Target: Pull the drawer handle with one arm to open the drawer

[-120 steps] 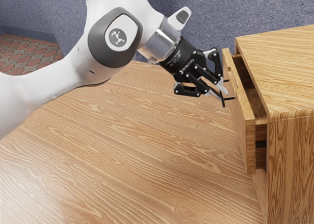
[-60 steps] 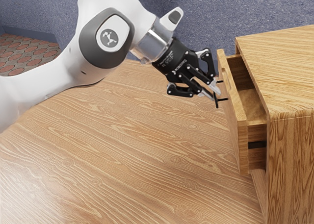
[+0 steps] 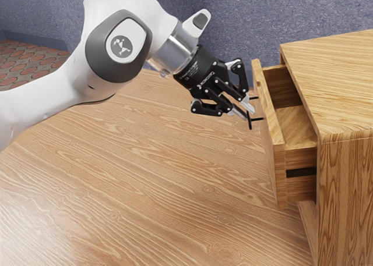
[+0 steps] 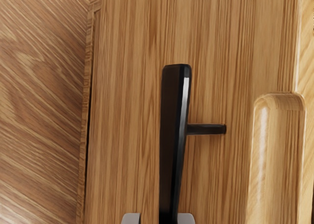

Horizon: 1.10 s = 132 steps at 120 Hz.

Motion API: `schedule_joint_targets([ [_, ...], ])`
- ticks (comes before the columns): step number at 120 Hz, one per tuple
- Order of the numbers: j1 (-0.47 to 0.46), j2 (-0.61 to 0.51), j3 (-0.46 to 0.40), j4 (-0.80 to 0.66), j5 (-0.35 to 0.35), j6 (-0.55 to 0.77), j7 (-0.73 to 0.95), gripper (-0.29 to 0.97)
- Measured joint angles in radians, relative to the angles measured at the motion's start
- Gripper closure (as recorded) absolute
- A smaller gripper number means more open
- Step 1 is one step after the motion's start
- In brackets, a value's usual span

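The arm (image 3: 116, 50) reaches in from the exterior view's left over the wooden table (image 3: 145, 178) — its gripper (image 3: 249, 107) has 2 fingers clamped on the black handle (image 4: 174, 136). The drawer (image 3: 271, 144) sits partly out of the cabinet (image 3: 344, 103) at the right.

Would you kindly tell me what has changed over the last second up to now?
The drawer slid further out of the cabinet, toward the exterior view's left. The claw, shut on the handle, drew back the same way with the arm. The cabinet and table stayed put; the grip held.
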Motion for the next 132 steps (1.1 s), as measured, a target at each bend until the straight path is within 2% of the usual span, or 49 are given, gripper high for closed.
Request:
schedule_joint_targets([
  [70,-0.026,-0.051,0.046,-0.052,0.011,0.002,0.001,0.69],
  [132,-0.023,-0.089,0.052,-0.098,0.032,0.002,0.0,0.69],
])
